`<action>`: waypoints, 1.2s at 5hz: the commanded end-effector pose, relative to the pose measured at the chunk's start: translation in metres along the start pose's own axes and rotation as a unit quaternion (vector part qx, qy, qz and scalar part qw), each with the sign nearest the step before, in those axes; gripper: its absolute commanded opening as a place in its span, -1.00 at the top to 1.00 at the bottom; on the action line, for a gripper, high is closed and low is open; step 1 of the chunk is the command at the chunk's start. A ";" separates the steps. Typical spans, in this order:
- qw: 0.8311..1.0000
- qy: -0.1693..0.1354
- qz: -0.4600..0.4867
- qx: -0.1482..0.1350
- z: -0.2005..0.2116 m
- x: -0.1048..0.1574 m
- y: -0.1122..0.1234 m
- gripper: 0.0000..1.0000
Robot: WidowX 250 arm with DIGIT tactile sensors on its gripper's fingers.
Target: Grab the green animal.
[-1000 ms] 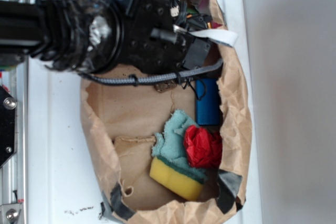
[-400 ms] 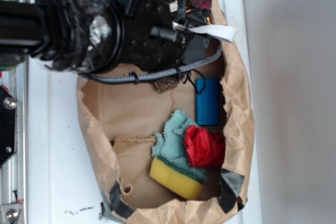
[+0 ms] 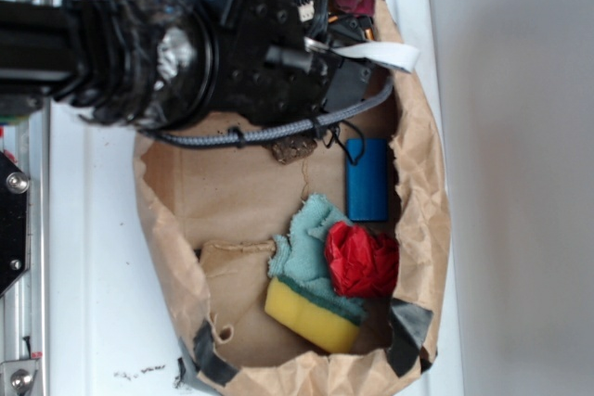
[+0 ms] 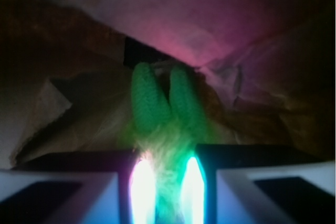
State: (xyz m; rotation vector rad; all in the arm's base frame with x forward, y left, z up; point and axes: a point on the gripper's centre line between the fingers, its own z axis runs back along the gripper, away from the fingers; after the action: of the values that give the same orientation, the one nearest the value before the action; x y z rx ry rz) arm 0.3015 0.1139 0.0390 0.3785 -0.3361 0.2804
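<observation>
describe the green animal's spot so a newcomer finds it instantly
Start at the brown paper bag and go to its top end, where the black arm covers the contents. The green animal sits there between the fingers of the claw, visible only in the wrist view. It is fuzzy lime green, unlike the yellow sponge.

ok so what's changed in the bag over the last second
The arm and its end effector stayed almost still at the top end of the paper bag, leaving the blue block just as visible. In the wrist view the green animal sits between the fingers. The teal cloth, red wad and yellow sponge stayed put.
</observation>
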 end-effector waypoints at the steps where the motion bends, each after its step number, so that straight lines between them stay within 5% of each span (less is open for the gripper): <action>1: 0.998 0.016 -0.003 -0.066 0.057 0.041 0.001 1.00; 3: 0.993 0.012 0.001 -0.114 0.090 0.045 0.006 1.00; 5: 0.995 0.007 0.010 -0.098 0.081 0.047 0.010 1.00; 6: 0.997 0.010 0.006 -0.083 0.068 0.046 0.012 -1.00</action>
State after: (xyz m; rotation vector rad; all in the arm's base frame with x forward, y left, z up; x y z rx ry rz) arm 0.3175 0.0977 0.1032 0.2015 -0.2943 0.2448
